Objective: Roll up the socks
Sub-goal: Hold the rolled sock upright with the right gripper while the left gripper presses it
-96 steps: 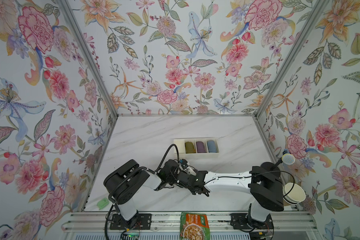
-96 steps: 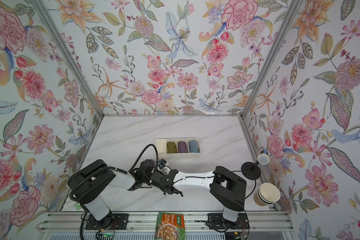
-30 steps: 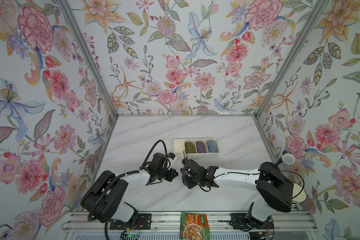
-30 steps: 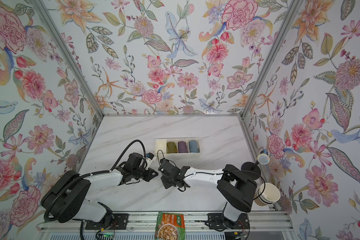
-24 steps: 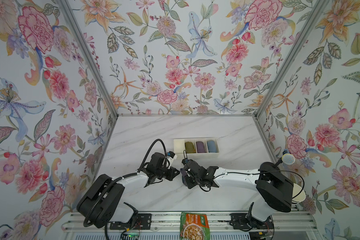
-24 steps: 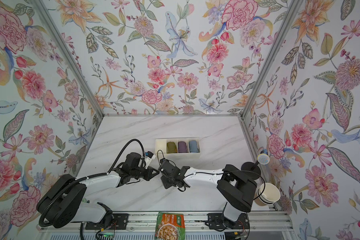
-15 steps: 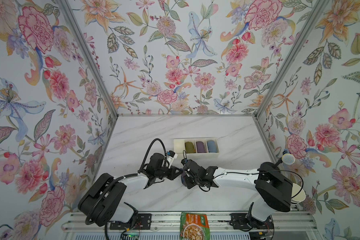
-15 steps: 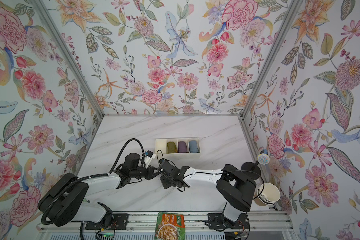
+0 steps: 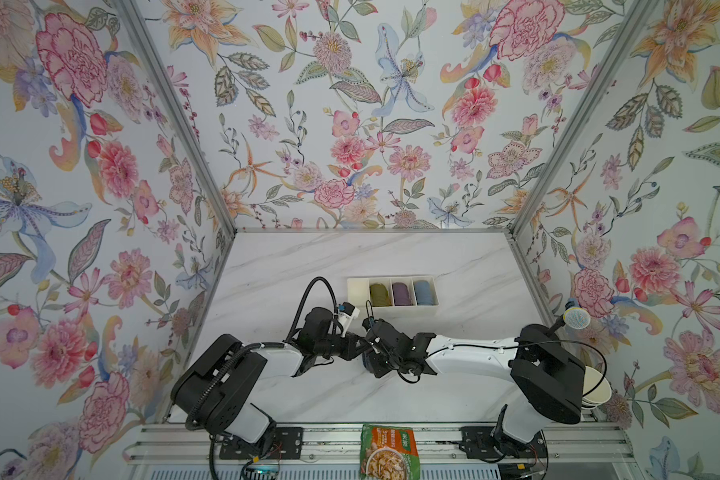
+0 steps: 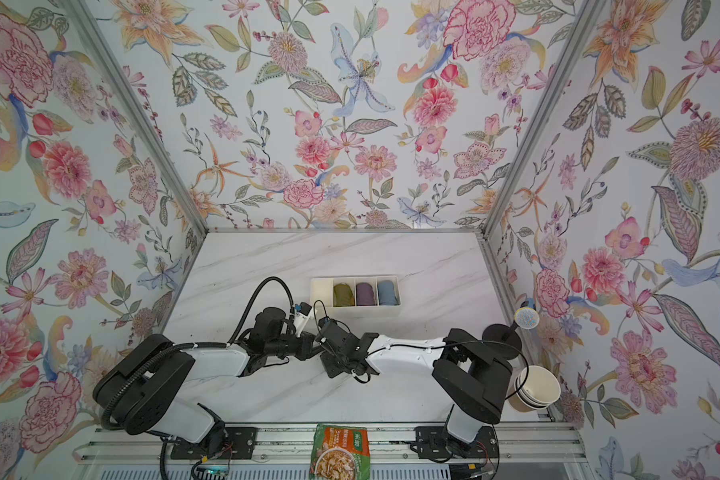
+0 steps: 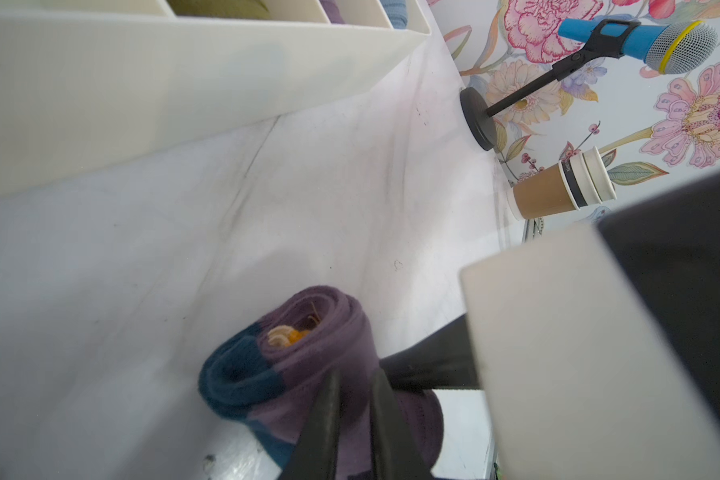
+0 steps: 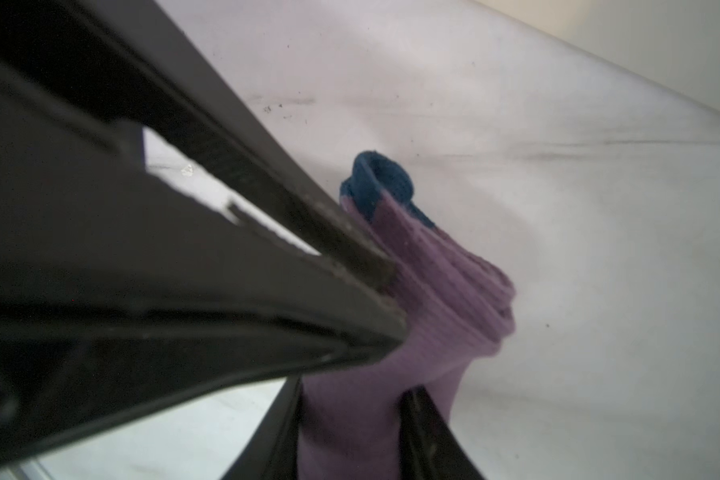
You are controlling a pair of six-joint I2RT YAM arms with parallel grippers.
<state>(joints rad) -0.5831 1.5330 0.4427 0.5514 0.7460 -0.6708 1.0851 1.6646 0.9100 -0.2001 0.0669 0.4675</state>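
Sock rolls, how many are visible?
4. Tray compartments hold an olive-green roll, a purple roll and a light blue roll; a purple-and-navy roll is in front of the tray. Others may be hidden.

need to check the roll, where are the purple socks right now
In the left wrist view the socks are rolled up mid-table, on the robot's side of the white tray, pinched by the left tool and right tool.

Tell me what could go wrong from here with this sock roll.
The right fingers clamp the rolled socks; if they slacken, the roll may spring open. The left fingers press against the same roll, so they could snag fabric or knock the right fingers.
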